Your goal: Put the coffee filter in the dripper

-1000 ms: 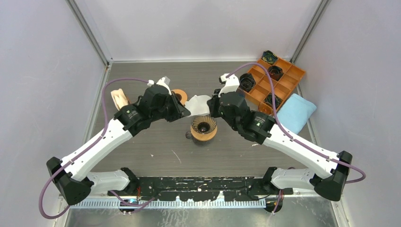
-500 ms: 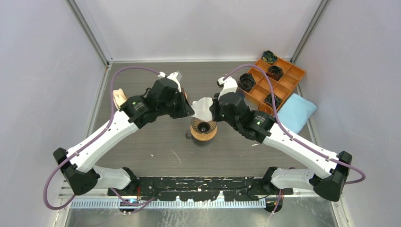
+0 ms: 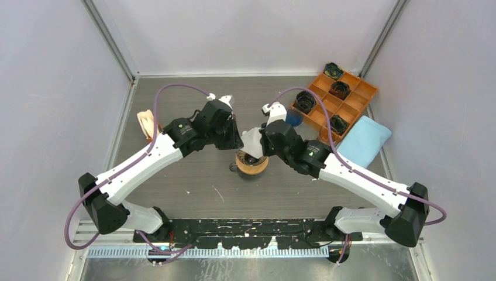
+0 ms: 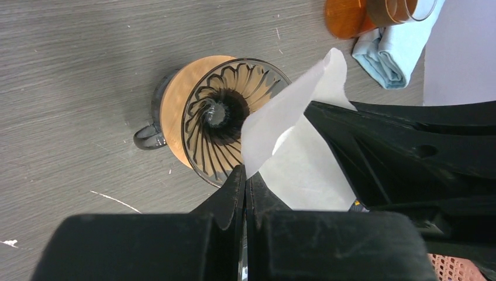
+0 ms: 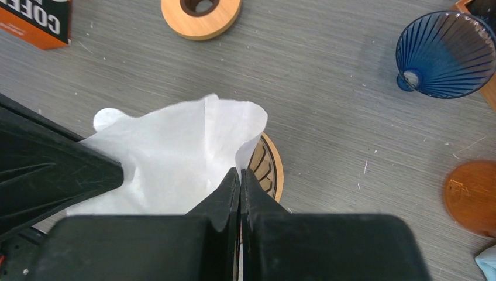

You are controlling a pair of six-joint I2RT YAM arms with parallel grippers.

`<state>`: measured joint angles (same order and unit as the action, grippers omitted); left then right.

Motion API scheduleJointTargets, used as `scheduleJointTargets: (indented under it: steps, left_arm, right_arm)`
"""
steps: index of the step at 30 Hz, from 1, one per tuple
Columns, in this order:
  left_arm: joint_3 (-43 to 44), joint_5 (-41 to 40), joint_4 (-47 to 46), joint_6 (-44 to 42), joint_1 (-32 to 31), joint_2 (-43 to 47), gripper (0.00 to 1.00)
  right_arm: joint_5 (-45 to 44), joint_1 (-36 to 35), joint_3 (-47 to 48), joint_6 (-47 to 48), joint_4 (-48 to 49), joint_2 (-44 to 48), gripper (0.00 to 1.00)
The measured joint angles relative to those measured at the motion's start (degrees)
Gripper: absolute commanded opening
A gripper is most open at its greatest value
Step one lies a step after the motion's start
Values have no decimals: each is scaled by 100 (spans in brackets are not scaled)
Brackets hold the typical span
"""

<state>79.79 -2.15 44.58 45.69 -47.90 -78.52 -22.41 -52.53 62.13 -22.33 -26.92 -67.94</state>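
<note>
A white paper coffee filter hangs between my two grippers, just above the dripper, a clear ribbed cone on a round wooden base with a dark handle. My left gripper is shut on one edge of the filter, with the dripper right below it. My right gripper is shut on the opposite edge of the filter, which is spread open and hides most of the dripper.
An orange compartment tray with dark drippers stands at the back right, with a light blue cloth beside it. A blue dripper, a wooden ring, an amber glass vessel and an orange box lie on the table.
Both arms have moved down a little, carrying the filter slightly closer to the dripper. The filter now overlaps the dripper's rim.
</note>
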Motion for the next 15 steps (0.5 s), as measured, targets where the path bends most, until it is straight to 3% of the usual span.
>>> scheduleJointTargets:
  steps: [15]
  left_arm:
    - [-280,-166,-153,-249,-72,-260,7]
  right_arm:
    - [26,26,-490,160,455,-98,17]
